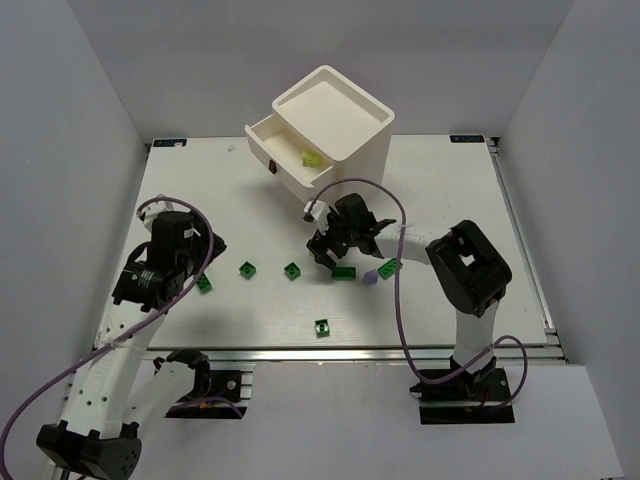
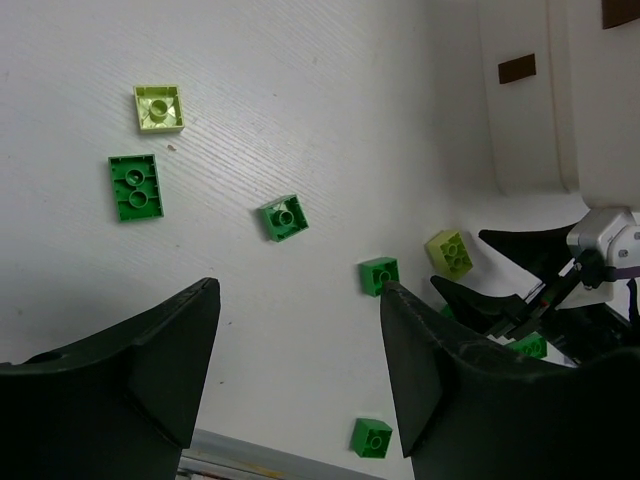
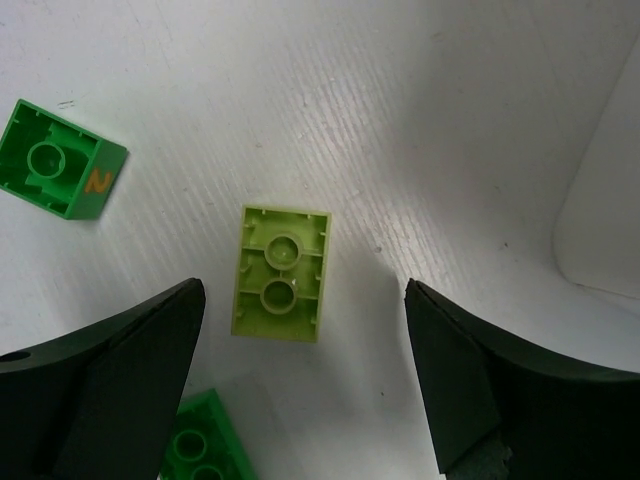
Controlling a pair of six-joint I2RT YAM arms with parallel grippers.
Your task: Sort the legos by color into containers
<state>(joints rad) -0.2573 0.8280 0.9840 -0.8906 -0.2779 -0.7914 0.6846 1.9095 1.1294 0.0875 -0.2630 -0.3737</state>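
The right jaws are hovering wide open over a lime brick (image 3: 280,272) on the counter (image 3: 400,120), centre of the right wrist view, lining up the pick. The next move is calling for lowering, closing, then carrying it to the open drawer (image 1: 285,140). The left jaws are gaping, empty.

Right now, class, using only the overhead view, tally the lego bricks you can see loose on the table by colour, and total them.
Green lego bricks: 6
Lavender lego brick: 1
Lime lego bricks: 0 (a lime brick at the right gripper is hidden from above)
Total: 7
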